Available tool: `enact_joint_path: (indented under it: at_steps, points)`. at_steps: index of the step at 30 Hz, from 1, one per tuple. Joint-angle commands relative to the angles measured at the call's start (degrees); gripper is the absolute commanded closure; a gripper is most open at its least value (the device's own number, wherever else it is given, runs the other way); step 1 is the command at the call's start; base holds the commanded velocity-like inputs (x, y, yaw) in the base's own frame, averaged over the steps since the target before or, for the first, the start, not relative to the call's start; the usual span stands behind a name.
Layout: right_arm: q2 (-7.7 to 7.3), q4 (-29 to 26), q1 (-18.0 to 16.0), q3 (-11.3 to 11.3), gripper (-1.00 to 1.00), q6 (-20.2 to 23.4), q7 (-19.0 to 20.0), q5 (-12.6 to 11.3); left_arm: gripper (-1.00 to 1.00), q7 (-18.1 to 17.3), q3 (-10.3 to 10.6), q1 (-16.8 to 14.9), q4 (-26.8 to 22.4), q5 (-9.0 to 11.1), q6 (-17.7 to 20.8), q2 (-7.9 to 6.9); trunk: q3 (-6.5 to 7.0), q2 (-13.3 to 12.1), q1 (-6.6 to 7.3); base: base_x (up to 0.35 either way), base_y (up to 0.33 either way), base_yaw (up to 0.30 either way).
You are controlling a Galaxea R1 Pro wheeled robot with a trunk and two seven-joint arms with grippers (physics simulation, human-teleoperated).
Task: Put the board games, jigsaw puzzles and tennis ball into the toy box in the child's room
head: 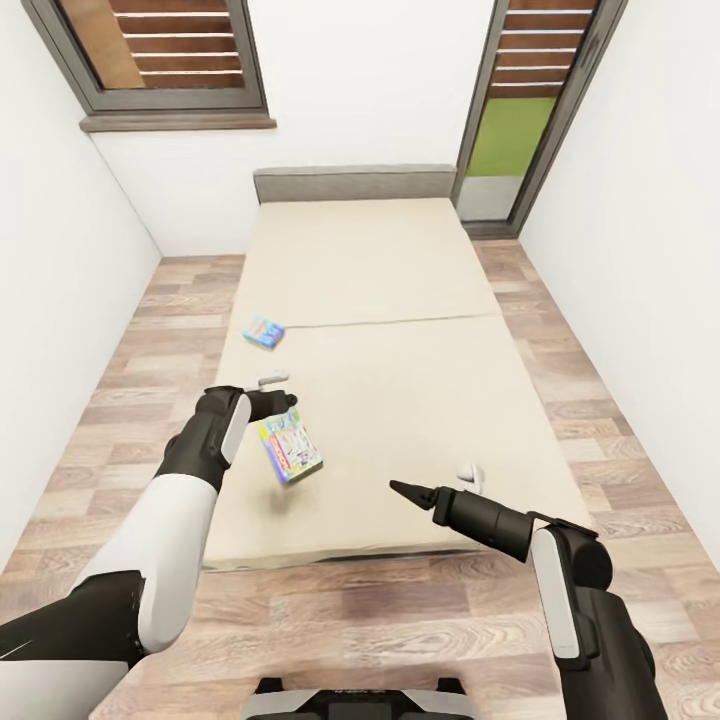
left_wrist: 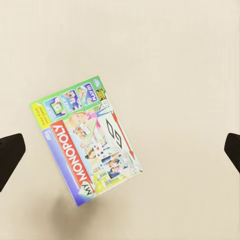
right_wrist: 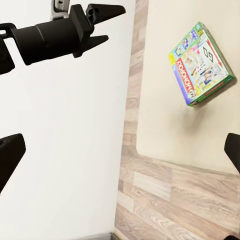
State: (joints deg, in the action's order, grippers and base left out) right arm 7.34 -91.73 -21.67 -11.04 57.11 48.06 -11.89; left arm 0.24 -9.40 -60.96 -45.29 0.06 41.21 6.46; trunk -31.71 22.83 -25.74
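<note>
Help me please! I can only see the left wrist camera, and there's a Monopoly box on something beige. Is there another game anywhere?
Observer: Yes. The head view shows a small blue box lying on the bed, closer to the headboard than the Monopoly box.
Operator: Where's my other hand?
Observer: The right gripper hovers over the near end of the bed, to the right of the Monopoly box. Its own wrist view shows its fingers spread wide, so it is open and empty.
</note>
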Motion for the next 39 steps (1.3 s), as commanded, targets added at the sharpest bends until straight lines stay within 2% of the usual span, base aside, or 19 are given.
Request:
enact_joint_path:
  at_steps: [1,20,28,39]
  points:
    - [0.07,0.0,0.0,-0.1,-1.00,0.3,0.4,0.2,-1.00,0.0,-0.2,0.0,-0.1,0.0,0.3,0.08,-0.08,0.1,-0.05,0.126,0.075,0.000]
    - [0.21,0.0,0.0,-0.1,-1.00,0.5,0.3,0.3,-1.00,0.1,-0.1,0.0,-0.1,-0.1,0.2,0.23,-0.08,0.1,-0.05,0.127,0.011,0.000]
    - [0.22,0.0,0.0,-0.2,-1.00,0.6,0.1,0.3,-1.00,0.1,0.0,0.0,-0.1,0.0,0.3,0.35,-0.08,0.1,-0.05,0.166,-0.116,0.000]
    - [0.22,0.0,0.0,-0.3,-1.00,0.6,0.1,0.8,-1.00,0.0,0.0,0.0,-0.1,-0.1,0.3,0.40,-0.08,0.1,-0.05,0.035,-0.027,0.000]
